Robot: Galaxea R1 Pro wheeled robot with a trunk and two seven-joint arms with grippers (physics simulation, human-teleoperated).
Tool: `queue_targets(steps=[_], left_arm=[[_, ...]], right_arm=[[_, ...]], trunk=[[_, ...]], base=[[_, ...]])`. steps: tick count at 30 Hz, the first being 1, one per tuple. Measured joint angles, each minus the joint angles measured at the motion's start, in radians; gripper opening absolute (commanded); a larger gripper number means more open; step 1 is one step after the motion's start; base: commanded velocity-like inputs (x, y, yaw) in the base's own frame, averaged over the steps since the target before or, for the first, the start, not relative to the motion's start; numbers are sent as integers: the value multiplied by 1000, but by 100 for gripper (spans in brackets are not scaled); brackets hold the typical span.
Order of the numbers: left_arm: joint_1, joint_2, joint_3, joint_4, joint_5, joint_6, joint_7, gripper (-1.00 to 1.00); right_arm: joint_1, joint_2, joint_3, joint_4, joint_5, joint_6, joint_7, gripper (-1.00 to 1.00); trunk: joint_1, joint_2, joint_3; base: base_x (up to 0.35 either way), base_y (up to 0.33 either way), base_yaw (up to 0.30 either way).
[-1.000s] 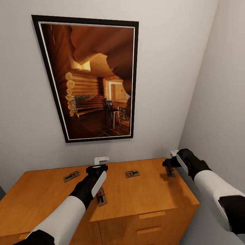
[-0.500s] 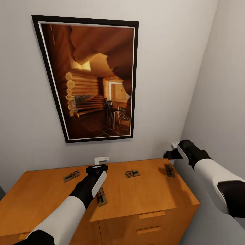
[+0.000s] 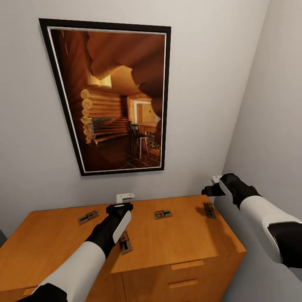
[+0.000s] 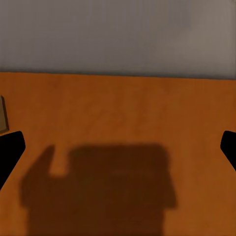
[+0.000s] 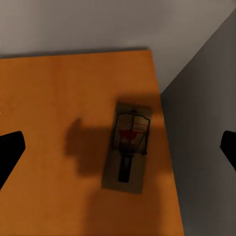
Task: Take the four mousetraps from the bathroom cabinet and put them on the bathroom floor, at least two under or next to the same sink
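While the right gripper (image 3: 208,191) hangs spread above the corner mousetrap (image 5: 127,150), a misjudged descent could knock it off the cabinet (image 3: 176,235) edge.

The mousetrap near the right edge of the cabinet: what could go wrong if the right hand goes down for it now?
1. The mousetrap lies close to the cabinet top's right edge, so a sideways nudge from the right hand could push it off.
2. The side wall stands close beside it, so the outer finger may have little room.
3. The trap is flat, so the fingers may strike the wood and slip.
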Motion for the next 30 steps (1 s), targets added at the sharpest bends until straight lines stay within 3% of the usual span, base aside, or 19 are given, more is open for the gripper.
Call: queue_targets(steps=[30], left_arm=[[0, 0, 1, 0, 0, -4, 0, 100]], right_arm=[[0, -2, -6, 34, -6, 5, -1, 100]], trunk=[[0, 0, 0]], base=[[0, 0, 0]])
